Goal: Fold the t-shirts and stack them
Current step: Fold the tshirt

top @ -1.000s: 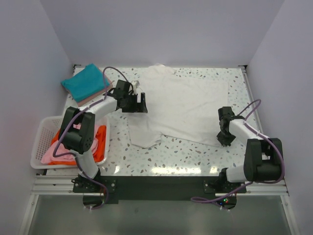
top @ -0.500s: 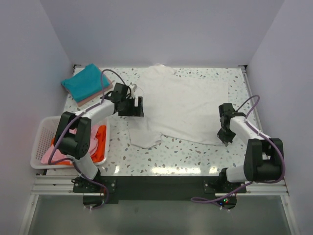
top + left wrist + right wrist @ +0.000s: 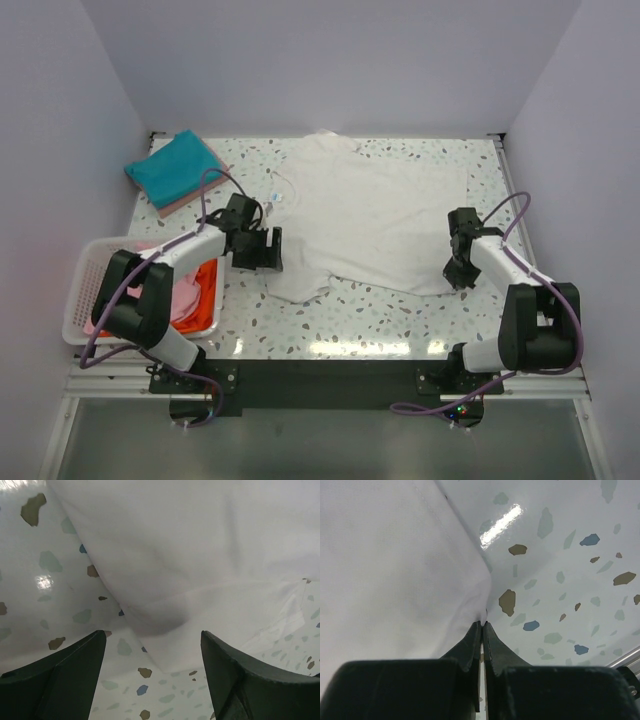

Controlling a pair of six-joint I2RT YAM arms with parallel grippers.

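Spread flat on the table (image 3: 340, 318): white t-shirt (image 3: 375, 215). Left gripper (image 3: 152, 641) sits at the shirt's 8 o'clock, fingers apart, sleeve edge just ahead between them. Right gripper (image 3: 482, 625) sits at its 4 o'clock, fingers pinched onto the hem corner. Folded teal t-shirt (image 3: 175, 170) lies at the table's 10 o'clock.

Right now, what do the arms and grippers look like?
The left arm and right arm have white links and black joints. A purple cable loops along each. The left gripper and right gripper are black, with dark, matte, wedge-shaped fingers. No markings are visible.
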